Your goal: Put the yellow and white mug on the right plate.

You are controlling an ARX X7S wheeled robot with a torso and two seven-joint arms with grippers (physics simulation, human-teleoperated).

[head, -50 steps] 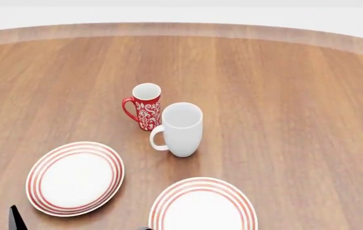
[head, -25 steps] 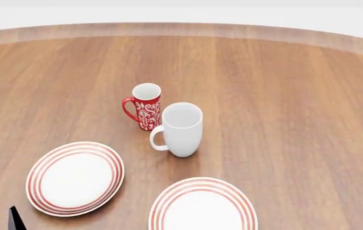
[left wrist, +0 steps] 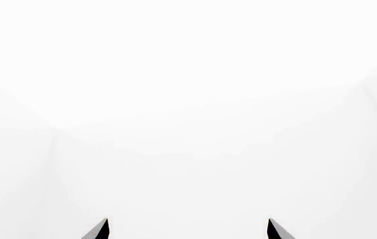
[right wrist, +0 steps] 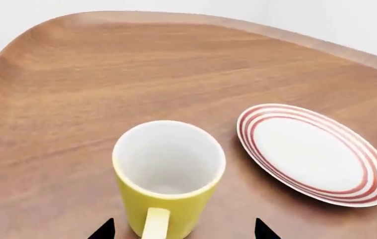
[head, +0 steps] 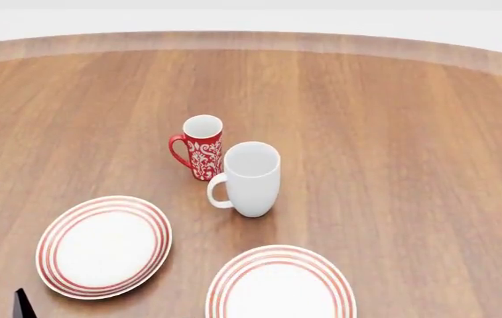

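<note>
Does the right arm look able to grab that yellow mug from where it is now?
Probably yes. The yellow and white mug stands upright right ahead of the right pincer, whose tips sit apart on either side of its handle, and nothing lies between them.

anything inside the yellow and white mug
In the right wrist view, the yellow and white mug looks empty: only its white inner wall and part of the bottom show. The near rim hides the rest of the bottom. It stands on the table, beside a plate.

Left end effector fingers apart; right end effector likewise.
</note>
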